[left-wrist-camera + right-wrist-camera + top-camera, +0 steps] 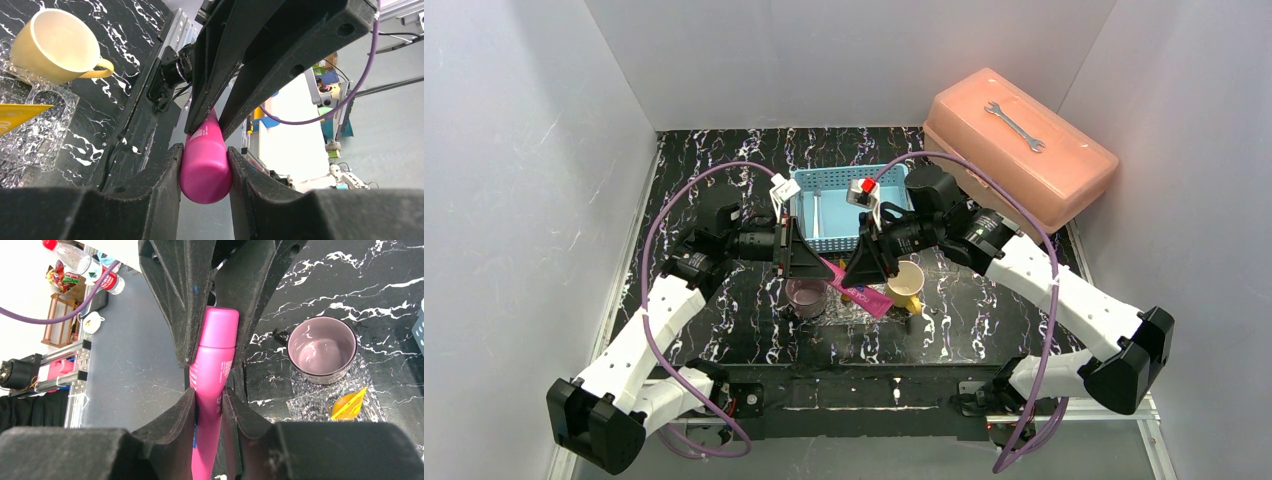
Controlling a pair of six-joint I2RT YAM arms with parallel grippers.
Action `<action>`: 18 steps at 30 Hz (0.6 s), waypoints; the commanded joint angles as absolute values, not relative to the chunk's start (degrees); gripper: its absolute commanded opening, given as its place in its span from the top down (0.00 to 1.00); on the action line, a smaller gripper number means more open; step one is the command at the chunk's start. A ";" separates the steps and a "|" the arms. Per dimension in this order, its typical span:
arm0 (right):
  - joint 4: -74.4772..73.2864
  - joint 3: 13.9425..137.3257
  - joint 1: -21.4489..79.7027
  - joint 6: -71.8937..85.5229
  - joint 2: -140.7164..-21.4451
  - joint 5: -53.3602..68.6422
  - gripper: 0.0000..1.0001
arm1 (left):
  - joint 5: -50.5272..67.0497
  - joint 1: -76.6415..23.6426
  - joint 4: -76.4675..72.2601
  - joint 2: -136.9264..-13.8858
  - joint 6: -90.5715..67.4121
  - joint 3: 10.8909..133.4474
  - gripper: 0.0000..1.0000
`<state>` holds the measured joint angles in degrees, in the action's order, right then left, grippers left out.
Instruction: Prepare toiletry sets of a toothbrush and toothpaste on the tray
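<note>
Both grippers hold one pink-magenta toothpaste tube (861, 293) over the table's middle. My left gripper (205, 160) is shut on its rounded cap end (206, 170), both pads touching it. My right gripper (209, 405) is shut on the tube's flatter body (212, 370). In the top view the left gripper (822, 262) and right gripper (849, 280) meet nose to nose just above the clear glittery tray (854, 318). A yellow tube (350, 405) stands upright in the tray (310, 400). A thin pale toothbrush (818, 215) lies in the blue basket.
A purple cup (806, 297) stands at the tray's left end and a yellow cup (907, 283) at its right. The light-blue mesh basket (834, 205) sits just behind the grippers. A salmon toolbox (1019, 150) with a wrench on its lid fills the back right corner.
</note>
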<state>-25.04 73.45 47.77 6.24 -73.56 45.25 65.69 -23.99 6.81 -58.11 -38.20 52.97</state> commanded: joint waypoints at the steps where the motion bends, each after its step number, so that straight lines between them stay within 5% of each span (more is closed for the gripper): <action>1: -21.56 72.51 47.90 6.82 -71.82 41.75 0.66 | 64.14 -24.52 9.81 -57.44 -36.05 54.37 1.00; 7: -19.55 71.29 47.81 9.32 -70.37 33.35 0.47 | 60.77 -24.57 10.54 -56.89 -36.19 55.25 1.00; 18: -12.97 69.28 43.93 14.27 -64.70 25.74 0.40 | 55.73 -23.11 7.29 -54.93 -40.85 55.63 1.00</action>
